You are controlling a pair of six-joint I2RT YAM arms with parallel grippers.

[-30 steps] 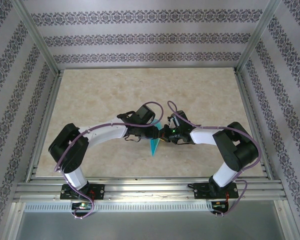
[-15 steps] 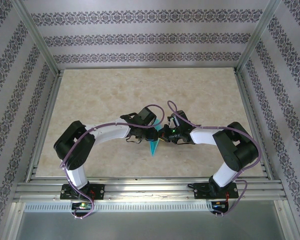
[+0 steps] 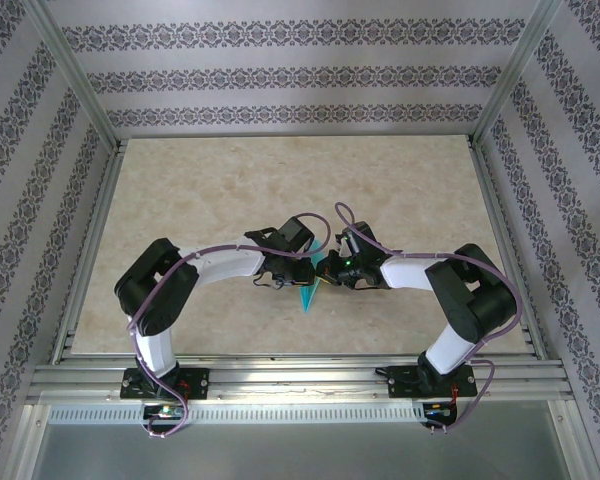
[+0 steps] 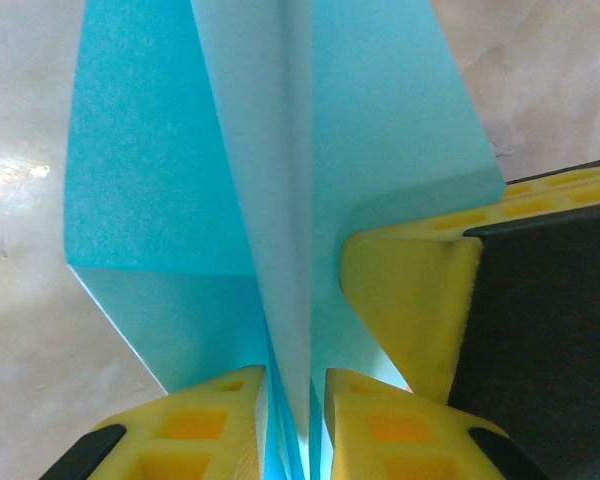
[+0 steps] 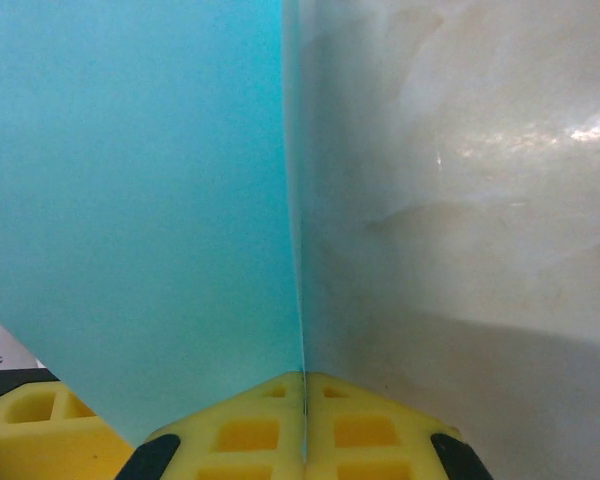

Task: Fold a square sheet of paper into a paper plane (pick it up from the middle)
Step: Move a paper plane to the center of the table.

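You can read no words, numbers or signs here: the blue paper (image 4: 380, 120) is plain, the walls (image 3: 280, 80) carry just rows of dark flower shapes, and the table (image 3: 210, 190) has only cloudy marks.

Bright, even, diffuse light covers the worktop (image 3: 230, 190) in your top view. Shadows under the arms are soft and faint, with no glare. That picture is sharp, though the frame posts splay outward toward the edges. In your left wrist view the paper (image 4: 380, 150) sits very close and looks grainy and slightly soft. Its raised middle fold reads paler than the faces beside it, and a small bright patch glints on the worktop at the left. In your right wrist view a sheen streaks the worktop upper right, and a darker shadow band lies low.
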